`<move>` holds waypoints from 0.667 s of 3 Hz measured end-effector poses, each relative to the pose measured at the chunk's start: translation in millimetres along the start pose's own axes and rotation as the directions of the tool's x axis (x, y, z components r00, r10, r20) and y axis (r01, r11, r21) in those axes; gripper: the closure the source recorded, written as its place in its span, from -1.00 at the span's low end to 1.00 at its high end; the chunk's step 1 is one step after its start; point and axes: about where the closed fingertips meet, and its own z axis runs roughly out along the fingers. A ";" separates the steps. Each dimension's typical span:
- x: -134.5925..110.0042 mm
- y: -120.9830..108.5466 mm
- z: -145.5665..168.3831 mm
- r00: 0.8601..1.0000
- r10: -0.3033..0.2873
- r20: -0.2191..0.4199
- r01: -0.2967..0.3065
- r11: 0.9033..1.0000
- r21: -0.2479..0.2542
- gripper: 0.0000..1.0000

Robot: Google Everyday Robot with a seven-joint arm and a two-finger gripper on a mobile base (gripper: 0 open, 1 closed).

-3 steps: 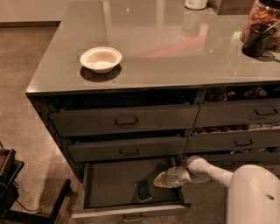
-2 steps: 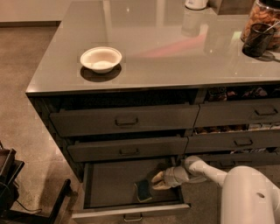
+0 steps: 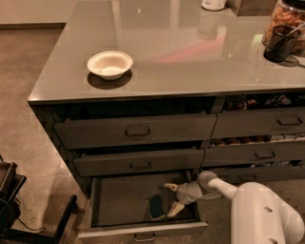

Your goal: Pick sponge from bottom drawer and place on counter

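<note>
Down low in the bottom drawer [image 3: 119, 198], the sponge [image 3: 155, 208] lies on the dark floor, near the front and toward the right side. The drawer is pulled out, and its little handle [image 3: 144, 236] shows at the front edge.

The robot's gripper [image 3: 170, 200] is inside the drawer too, just to the right of the sponge. Its jaws are spread wide apart and hold nothing. One finger [image 3: 169, 187] points toward the left side of the drawer. The other finger [image 3: 175, 208] sits right beside the sponge, and I cannot tell if it touches. The white arm [image 3: 224, 187] reaches in from the right.

Two more wide drawers, the middle one [image 3: 140, 164] and the top one [image 3: 138, 129], sit above the open one. On top of them all is the shiny grey bench [image 3: 190, 62]. A white bowl [image 3: 110, 64] stands on the bench toward its left front corner, well apart from the sponge. At the far right of the bench is a dark cup [image 3: 279, 43] with a jar [image 3: 286, 14] just behind it.
</note>
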 end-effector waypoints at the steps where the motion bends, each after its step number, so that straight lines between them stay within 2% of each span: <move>1: 8.3 -2.0 9.3 1.000 -0.006 0.005 0.006 1.000 0.008 -0.62; 2: 15.7 -4.5 18.6 1.000 -0.011 0.020 0.010 1.000 0.021 -0.64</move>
